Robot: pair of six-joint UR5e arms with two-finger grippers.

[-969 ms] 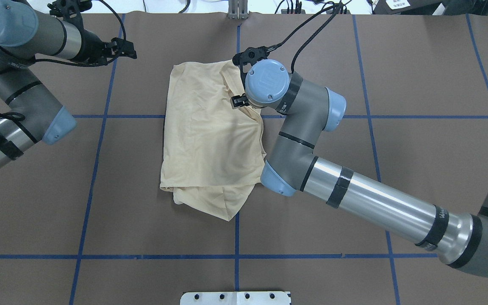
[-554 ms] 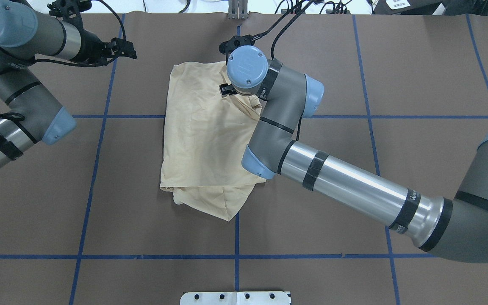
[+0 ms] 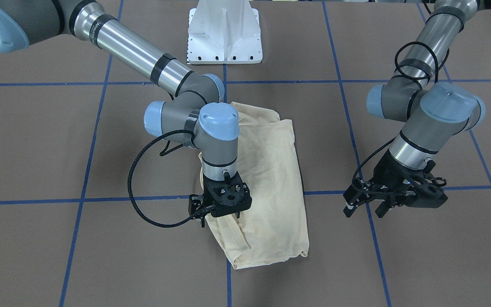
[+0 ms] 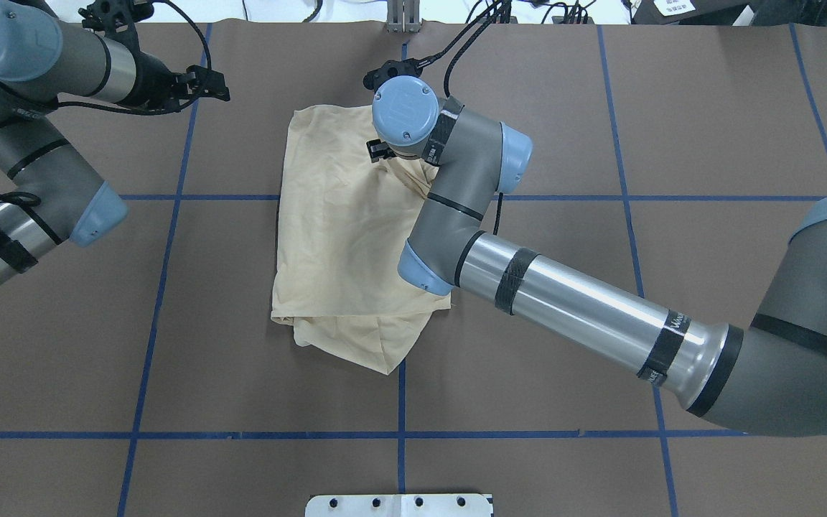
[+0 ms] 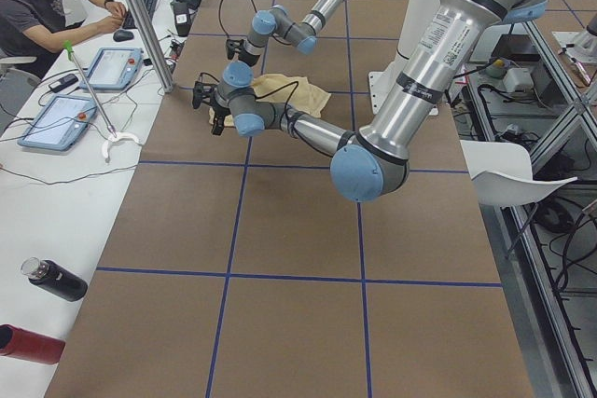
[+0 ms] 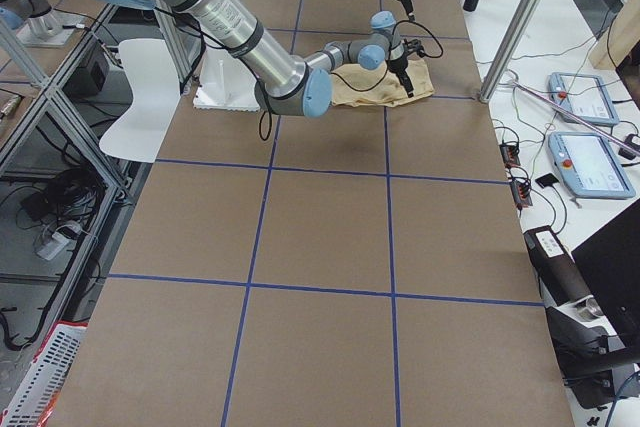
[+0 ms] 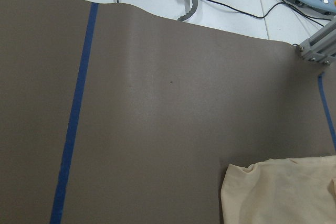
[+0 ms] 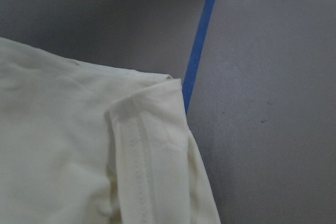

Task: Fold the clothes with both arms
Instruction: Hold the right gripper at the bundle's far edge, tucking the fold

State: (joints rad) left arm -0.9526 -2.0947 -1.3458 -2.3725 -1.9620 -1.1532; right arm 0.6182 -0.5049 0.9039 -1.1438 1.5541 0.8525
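The right gripper (image 3: 222,212) is held just above the far edge of the shirt (image 3: 271,187), and cloth lies under its fingers. They are open, not pinched on a fold of fabric. Holding the edge there would let the arm carry it across for another fold. Below and to the side of this gripper, the shirt lies as a half-folded oblong on the counter (image 3: 58,149). Its long axis runs from the gripper back toward the robot's base, where a loose flap pokes out at the near end. The left gripper (image 3: 392,197) hovers well off to the side over bare counter, fingers spread and holding nothing, apparently waiting its turn.
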